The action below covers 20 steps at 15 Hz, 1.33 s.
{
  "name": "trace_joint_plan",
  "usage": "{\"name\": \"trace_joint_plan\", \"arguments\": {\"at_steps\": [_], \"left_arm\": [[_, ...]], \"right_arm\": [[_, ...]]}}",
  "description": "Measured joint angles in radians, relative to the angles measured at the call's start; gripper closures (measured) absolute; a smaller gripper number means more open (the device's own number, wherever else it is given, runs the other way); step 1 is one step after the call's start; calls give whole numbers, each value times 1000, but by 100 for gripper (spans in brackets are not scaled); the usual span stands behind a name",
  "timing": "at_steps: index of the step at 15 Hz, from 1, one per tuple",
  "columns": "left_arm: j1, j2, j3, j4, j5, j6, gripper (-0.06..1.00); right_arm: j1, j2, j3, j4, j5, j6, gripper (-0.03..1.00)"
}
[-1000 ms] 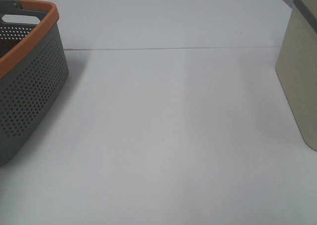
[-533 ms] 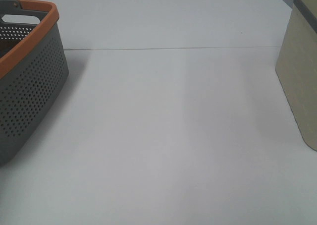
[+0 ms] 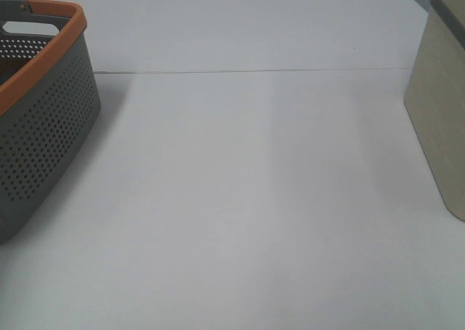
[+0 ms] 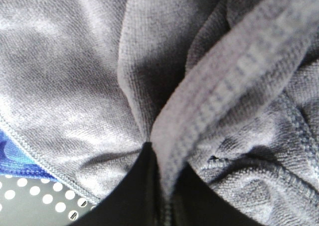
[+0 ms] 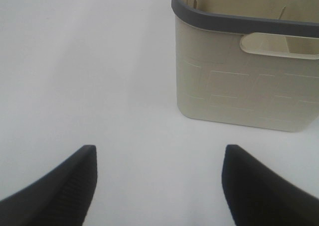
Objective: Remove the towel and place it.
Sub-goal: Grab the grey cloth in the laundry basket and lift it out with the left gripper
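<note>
The towel [image 4: 99,76], a light-to-mid grey soft cloth with a stitched hem band [image 4: 234,81], fills the left wrist view. My left gripper [image 4: 162,186] is shut on a fold of it, the black fingers pinched together at the hem. A perforated grey basket floor [image 4: 30,196] shows under the cloth. My right gripper [image 5: 159,181] is open and empty above the white table. Neither gripper nor the towel shows in the exterior high view.
A grey perforated basket with an orange rim [image 3: 43,112] stands at the left edge of the table. A cream bin with a dark grey rim [image 3: 443,105] stands at the right, also in the right wrist view [image 5: 249,66]. A blue cloth edge [image 4: 12,151] lies under the towel.
</note>
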Motion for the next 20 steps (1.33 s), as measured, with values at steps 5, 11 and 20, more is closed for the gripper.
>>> {"name": "trace_joint_plan", "arguments": {"at_steps": [5,11,20], "left_arm": [[0,-60,-68,-33,80,-146,94],[0,-285,-160,-283,362,-323,94],[0,-527,-215,-430,485,-380,94]], "right_arm": [[0,0,0,0,0,0,34],[0,0,0,0,0,0,34],[0,0,0,0,0,0,34]]}}
